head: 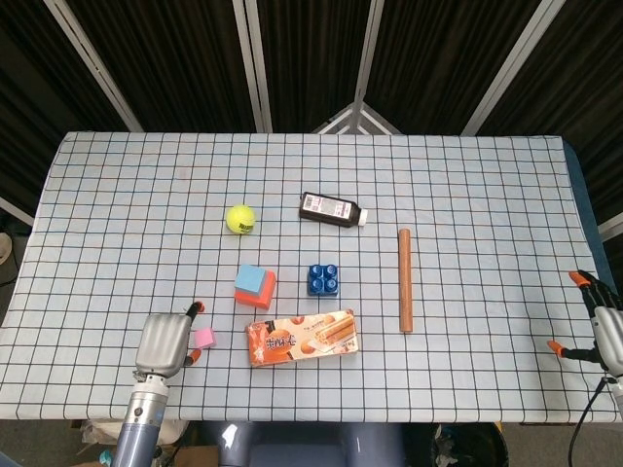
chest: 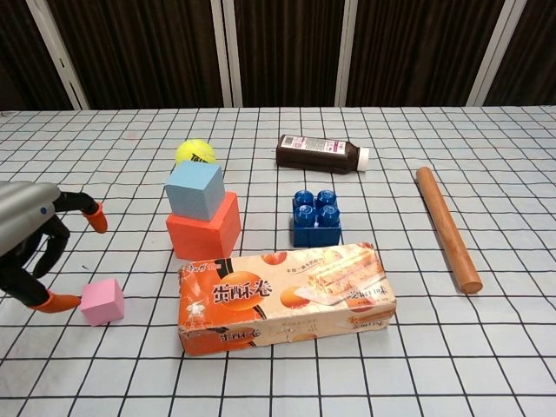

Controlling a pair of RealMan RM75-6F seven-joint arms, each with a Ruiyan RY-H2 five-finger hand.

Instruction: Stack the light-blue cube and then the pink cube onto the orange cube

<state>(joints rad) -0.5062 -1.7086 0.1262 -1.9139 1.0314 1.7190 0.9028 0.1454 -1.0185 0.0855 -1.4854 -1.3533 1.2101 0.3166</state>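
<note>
The light-blue cube [chest: 195,189] sits on top of the orange cube [chest: 203,229], slightly turned; in the head view the same light-blue cube [head: 251,279] covers most of the orange cube [head: 263,294]. The pink cube [chest: 102,301] lies on the cloth at the front left, also seen as the pink cube [head: 204,337]. My left hand [chest: 30,244] hovers just left of it with fingers spread and nothing held; one orange fingertip nearly touches the cube. From above, the left hand [head: 165,342] is right beside the cube. My right hand [head: 596,321] stays at the far right edge, fingers apart.
A snack box [chest: 287,295] lies right of the pink cube, in front of the stack. A blue building brick [chest: 315,218], a tennis ball [chest: 195,152], a dark bottle [chest: 317,153] and a wooden rod [chest: 446,228] stand further back and right.
</note>
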